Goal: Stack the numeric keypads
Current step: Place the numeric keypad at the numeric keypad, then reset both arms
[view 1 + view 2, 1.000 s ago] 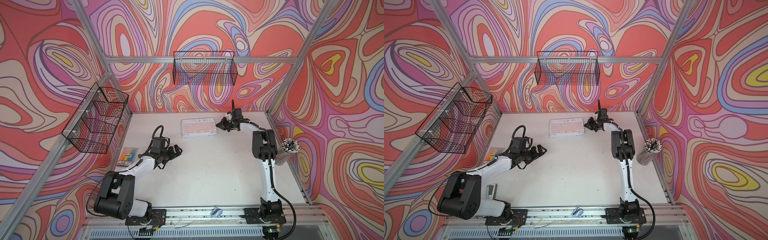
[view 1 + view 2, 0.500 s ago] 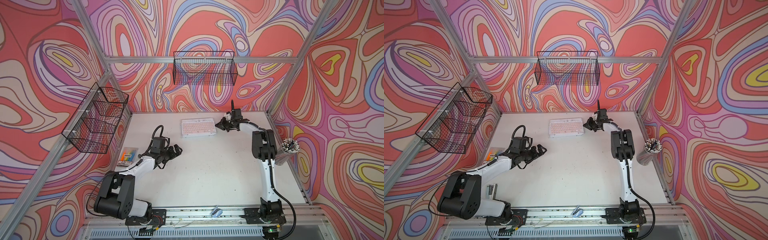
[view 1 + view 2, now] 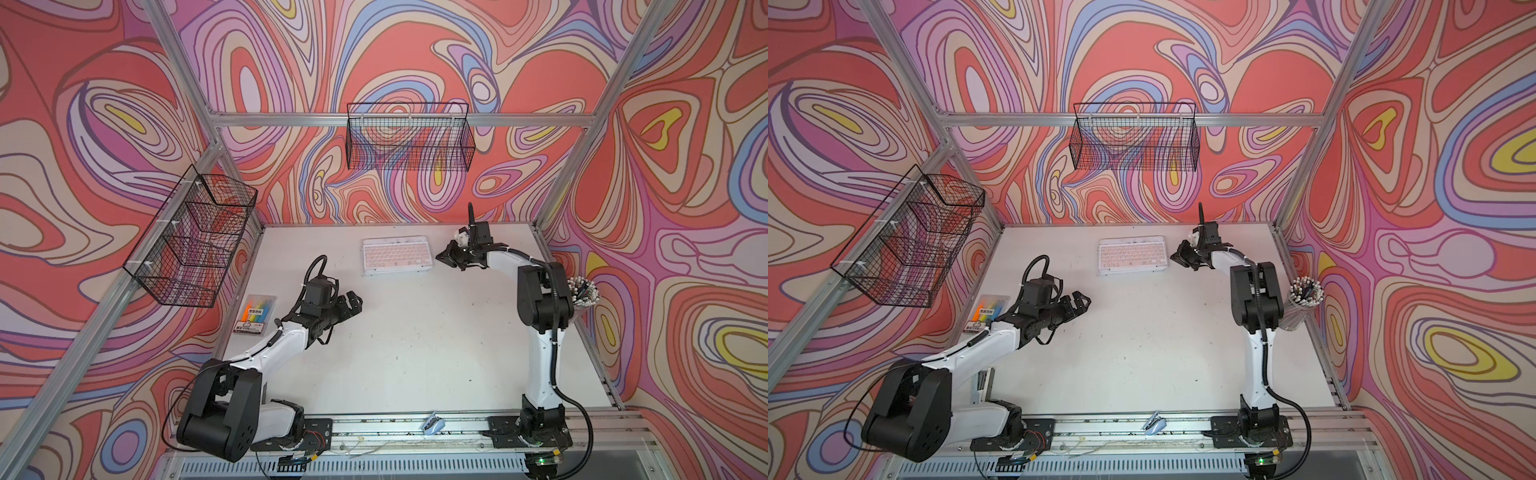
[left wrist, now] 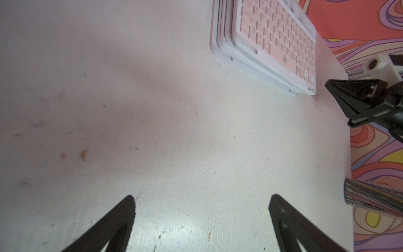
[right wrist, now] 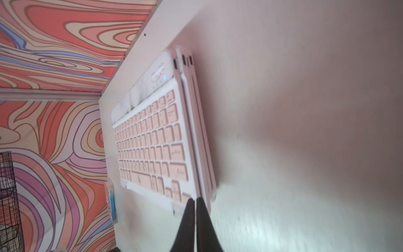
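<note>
The numeric keypads lie in one pile at the back of the table, a pink-keyed one on top. The left wrist view shows several clear frames under it, slightly fanned. My right gripper is shut and empty, low at the pile's right short end. In the right wrist view its tips sit at the pile's near corner; whether they touch it I cannot tell. My left gripper hangs wide open over bare table, well short of the pile.
A clear packet of highlighters lies by the left wall. A cup of pens stands at the right edge. Wire baskets hang on the back wall and left wall. A small blue clip rests on the front rail.
The right gripper has shifted only slightly at the pile's right end. The left arm has kept its place.
</note>
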